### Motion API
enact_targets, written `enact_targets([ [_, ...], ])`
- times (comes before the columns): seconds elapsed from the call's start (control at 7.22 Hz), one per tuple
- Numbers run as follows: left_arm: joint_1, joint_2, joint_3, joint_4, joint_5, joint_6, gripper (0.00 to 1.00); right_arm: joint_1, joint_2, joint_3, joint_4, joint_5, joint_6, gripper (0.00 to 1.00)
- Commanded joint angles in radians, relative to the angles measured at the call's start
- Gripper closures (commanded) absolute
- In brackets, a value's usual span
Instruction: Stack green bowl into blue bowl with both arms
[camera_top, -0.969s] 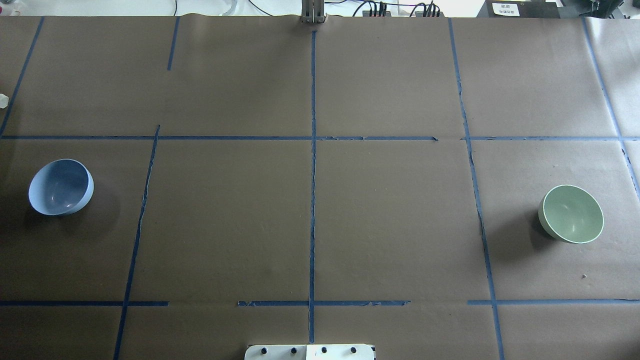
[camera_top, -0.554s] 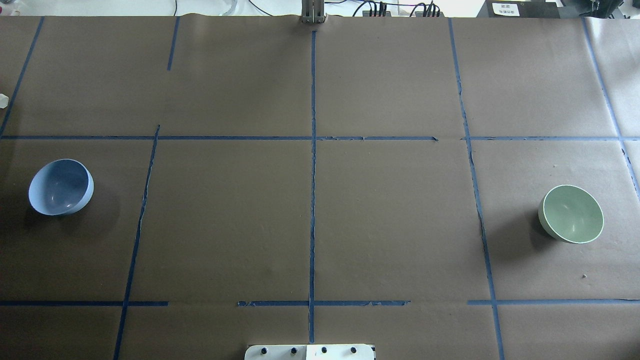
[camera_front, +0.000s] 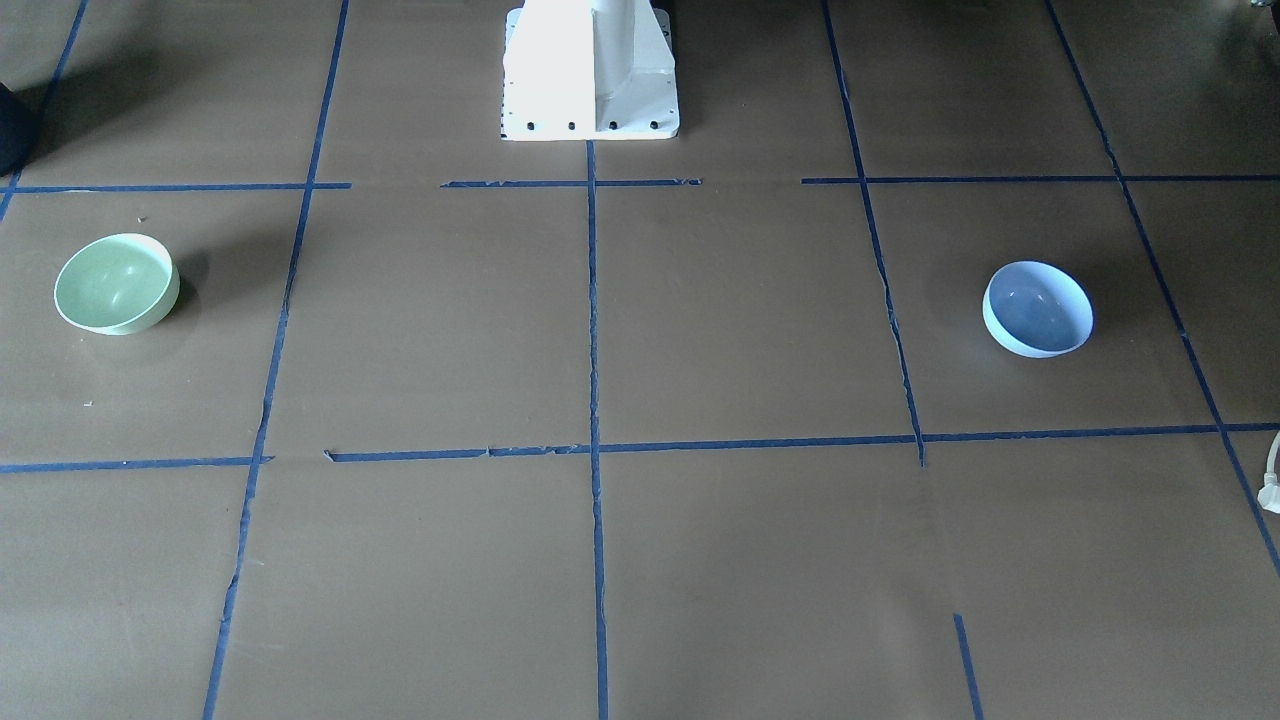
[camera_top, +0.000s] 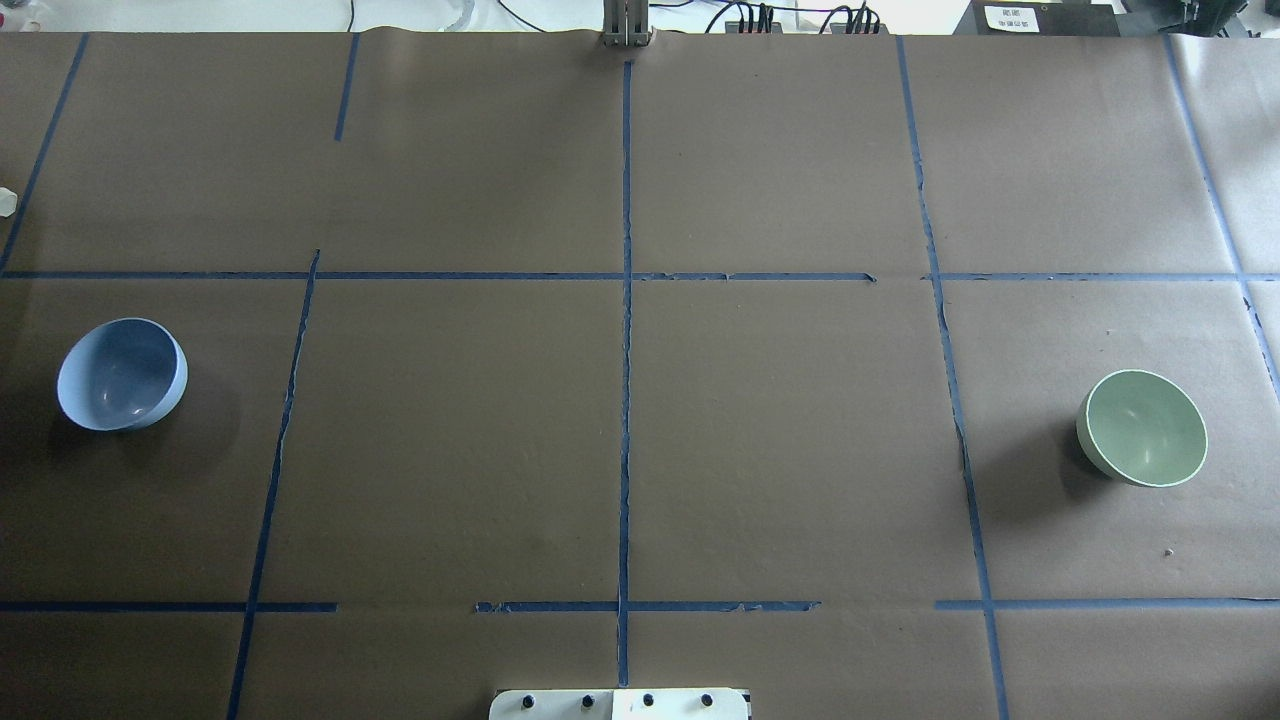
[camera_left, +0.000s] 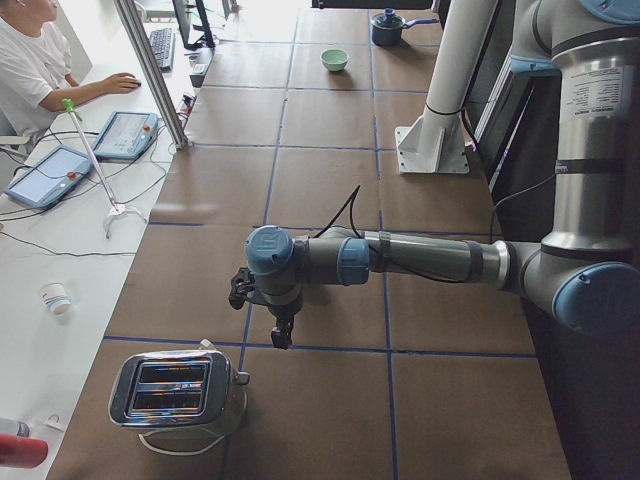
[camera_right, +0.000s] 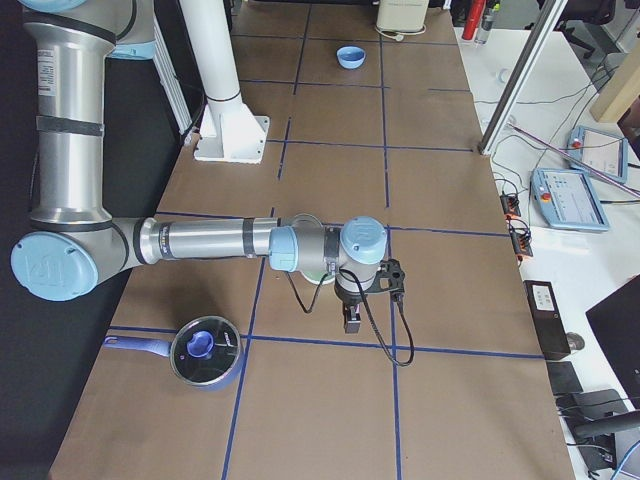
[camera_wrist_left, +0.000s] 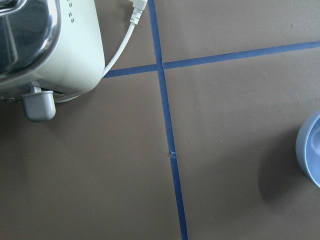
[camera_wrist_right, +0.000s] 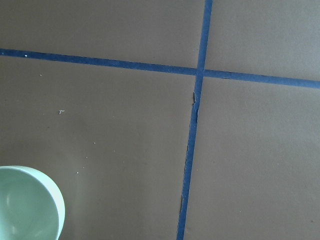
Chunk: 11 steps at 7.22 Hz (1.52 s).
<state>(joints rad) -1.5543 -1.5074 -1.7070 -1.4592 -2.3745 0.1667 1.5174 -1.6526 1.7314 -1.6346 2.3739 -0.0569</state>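
Observation:
The green bowl (camera_top: 1142, 428) stands upright at the table's right side; it also shows in the front view (camera_front: 115, 283) and at the bottom left corner of the right wrist view (camera_wrist_right: 27, 205). The blue bowl (camera_top: 122, 374) stands upright at the far left, seen too in the front view (camera_front: 1037, 309) and at the right edge of the left wrist view (camera_wrist_left: 310, 150). My left gripper (camera_left: 283, 335) hangs over the table near the toaster. My right gripper (camera_right: 352, 320) hangs beside the green bowl. Both show only in side views, so I cannot tell if they are open or shut.
A chrome toaster (camera_left: 178, 390) with a white cord stands past the blue bowl at the left end. A dark pot with a glass lid (camera_right: 205, 352) stands at the right end. The white pedestal base (camera_front: 590, 70) is at the near middle. An operator sits beside the table.

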Motion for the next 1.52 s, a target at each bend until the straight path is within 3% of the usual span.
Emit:
enact_targets([
  [0.0, 0.000, 0.004, -0.016, -0.004, -0.003, 0.001, 0.00, 0.000, 0.002, -0.004, 0.001, 0.005, -0.001, 0.00],
  [0.28, 0.019, 0.000, 0.009, -0.009, -0.003, -0.010, 0.00, 0.000, 0.002, -0.004, 0.001, 0.007, -0.001, 0.00],
  [0.42, 0.058, -0.001, 0.012, -0.065, -0.005, -0.120, 0.00, -0.002, 0.002, -0.004, 0.001, 0.007, -0.001, 0.00],
  [0.83, 0.204, 0.004, 0.165, -0.518, -0.009, -0.416, 0.00, -0.002, 0.002, -0.004, 0.001, 0.021, 0.000, 0.00],
  [1.11, 0.361, 0.000, 0.187, -0.643, -0.014, -0.641, 0.00, -0.002, 0.002, -0.001, 0.001, 0.022, 0.000, 0.00],
  [1.38, 0.434, -0.001, 0.190, -0.839, -0.014, -0.929, 0.00, -0.002, 0.002, 0.002, 0.001, 0.022, 0.000, 0.00],
])
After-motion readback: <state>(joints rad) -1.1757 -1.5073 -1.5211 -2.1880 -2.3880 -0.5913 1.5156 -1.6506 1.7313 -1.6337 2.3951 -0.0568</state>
